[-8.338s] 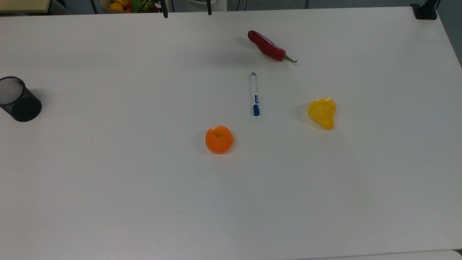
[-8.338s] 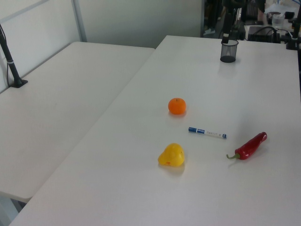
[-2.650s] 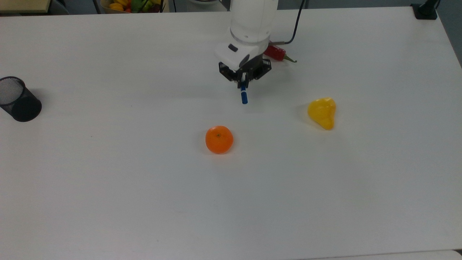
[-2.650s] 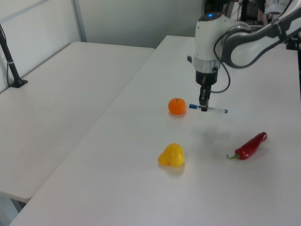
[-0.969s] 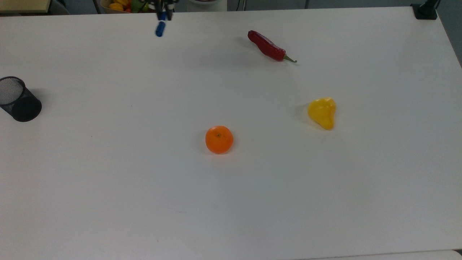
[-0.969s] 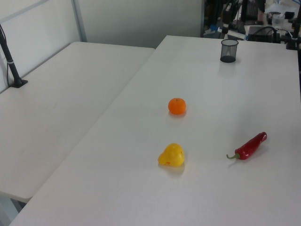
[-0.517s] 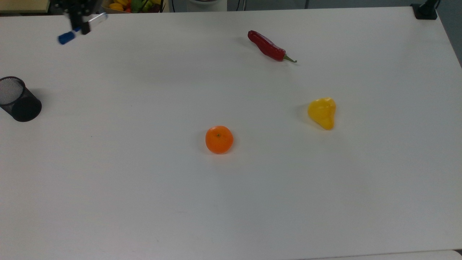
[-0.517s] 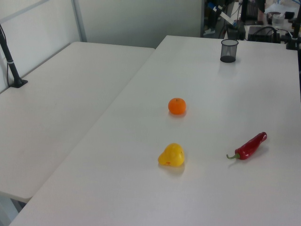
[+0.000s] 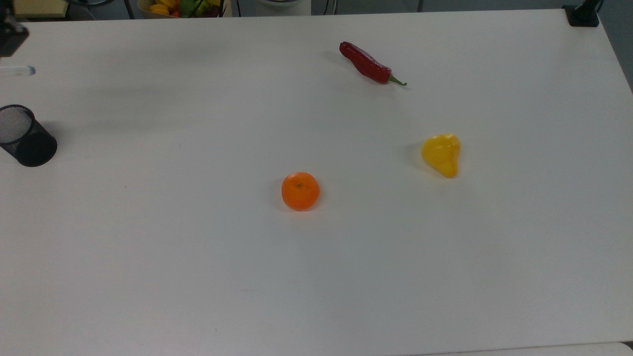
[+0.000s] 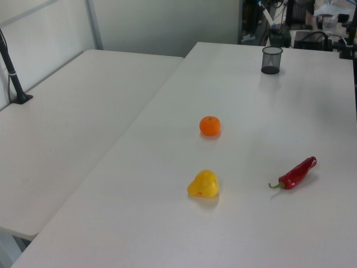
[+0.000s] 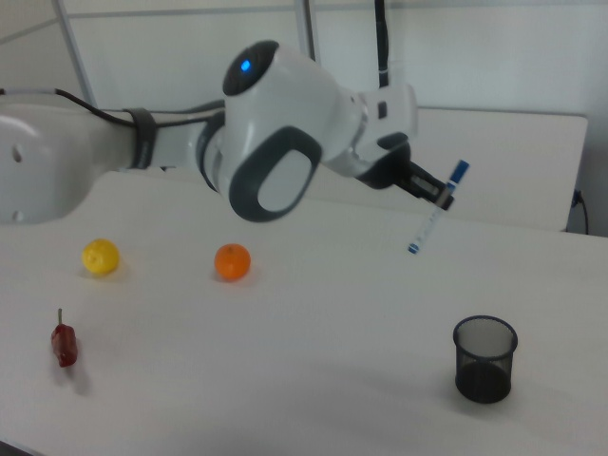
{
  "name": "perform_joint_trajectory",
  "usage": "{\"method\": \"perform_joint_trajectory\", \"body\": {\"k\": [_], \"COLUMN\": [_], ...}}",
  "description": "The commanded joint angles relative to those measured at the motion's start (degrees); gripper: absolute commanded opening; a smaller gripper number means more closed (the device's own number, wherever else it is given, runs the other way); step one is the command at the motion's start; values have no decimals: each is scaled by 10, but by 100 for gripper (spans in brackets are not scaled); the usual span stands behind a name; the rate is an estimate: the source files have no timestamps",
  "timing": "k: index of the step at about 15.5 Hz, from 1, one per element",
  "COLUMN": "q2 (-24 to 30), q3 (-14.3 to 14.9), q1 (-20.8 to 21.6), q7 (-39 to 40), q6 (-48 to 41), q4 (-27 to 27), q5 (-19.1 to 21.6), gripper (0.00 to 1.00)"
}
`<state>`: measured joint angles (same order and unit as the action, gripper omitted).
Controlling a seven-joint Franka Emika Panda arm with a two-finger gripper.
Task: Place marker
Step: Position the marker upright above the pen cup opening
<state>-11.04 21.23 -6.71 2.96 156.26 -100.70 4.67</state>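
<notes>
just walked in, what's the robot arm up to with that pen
The gripper holds the marker near its blue-capped end, in the air and tilted, with the small blue end pointing down. In the right view it hangs above and to the left of the black mesh cup. The orange, the yellow fruit and the red chili lie untouched on the white table.

No readable text, labels or numbers — the marker (image 11: 433, 211) print too small to read.
</notes>
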Motion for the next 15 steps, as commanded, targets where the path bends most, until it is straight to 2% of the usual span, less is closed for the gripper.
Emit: {"method": "perform_joint_trajectory", "body": {"k": [1,3,7,15], "q2": [-42,-63,-100,-150], "q3": [3,3,3,0], "q1": [-24,-38,-63,-64], "q7": [-2,-2,-1,0], "q6": [70,113,156,238], "q4": [0,-1,-6,-33], "q5": [36,48,48,49], "gripper": [0,0,0,0]}}
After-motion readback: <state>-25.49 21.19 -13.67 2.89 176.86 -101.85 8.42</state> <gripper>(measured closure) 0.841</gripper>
